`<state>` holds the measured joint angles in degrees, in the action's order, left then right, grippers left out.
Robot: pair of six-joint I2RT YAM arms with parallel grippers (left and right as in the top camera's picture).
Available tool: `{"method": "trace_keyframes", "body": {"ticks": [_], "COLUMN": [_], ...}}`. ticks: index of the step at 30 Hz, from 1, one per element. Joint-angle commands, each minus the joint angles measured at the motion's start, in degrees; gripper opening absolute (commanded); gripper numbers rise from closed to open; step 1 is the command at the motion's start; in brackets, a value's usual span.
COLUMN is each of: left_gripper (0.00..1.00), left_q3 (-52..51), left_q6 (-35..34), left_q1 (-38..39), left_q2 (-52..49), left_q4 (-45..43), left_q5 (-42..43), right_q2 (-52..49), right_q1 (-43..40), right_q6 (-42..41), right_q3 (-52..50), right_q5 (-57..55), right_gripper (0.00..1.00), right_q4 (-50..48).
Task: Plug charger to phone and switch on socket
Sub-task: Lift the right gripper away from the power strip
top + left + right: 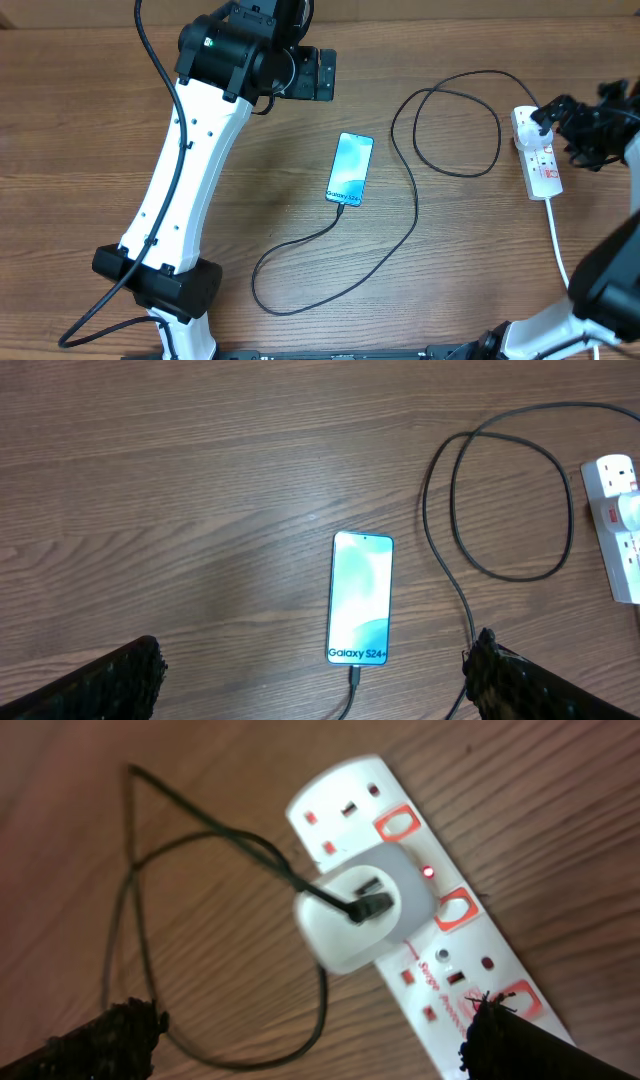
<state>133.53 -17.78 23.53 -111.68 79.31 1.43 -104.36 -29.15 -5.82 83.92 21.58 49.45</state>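
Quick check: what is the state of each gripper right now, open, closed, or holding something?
Left gripper: open, holding nothing.
Right gripper: open, holding nothing.

**A:** Overhead's evenly lit, soft light, only faint shadows by the left arm (190, 170). The phone (360, 598) screen glows, slightly washed out.

**B:** Yeah, but right wrist view's soft and reddish: socket (340, 795) looks smeary, fingers (100, 1042) at the near edge are dark blur.

The phone (350, 168) screen is glowing cyan-blue; charger (365, 906) is showing white, socket (546, 178) white with red marks, table (80, 120) brown woodgrain.
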Motion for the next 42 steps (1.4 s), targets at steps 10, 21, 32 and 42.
{"method": "trace_keyframes", "body": {"ticks": [10,21,32,42], "left_gripper": [1.00,1.00,1.00,1.00], "left_q3": [0.1,0.1,0.1,0.1], "left_q6": [1.1,1.1,1.1,1.1], "left_q1": [-0.2,-0.2,-0.2,-0.2], "left_q2": [-0.5,-0.5,-0.5,-0.5], "left_q4": [-0.1,-0.1,-0.1,-0.1], "left_q5": [-0.4,-0.4,-0.4,-0.4], "right_q2": [21.9,26.4,26.4,26.4], "right_q1": [0.2,0.2,0.2,0.2], "right_q6": [-2.8,-3.4,-3.4,-3.4], "right_q3": [2.0,2.0,2.0,2.0], "right_q5": [-9.4,-9.5,-9.6,-9.6], "right_gripper": [1.00,1.00,1.00,1.00], "right_q4": [10.8,11.6,11.6,11.6]}}
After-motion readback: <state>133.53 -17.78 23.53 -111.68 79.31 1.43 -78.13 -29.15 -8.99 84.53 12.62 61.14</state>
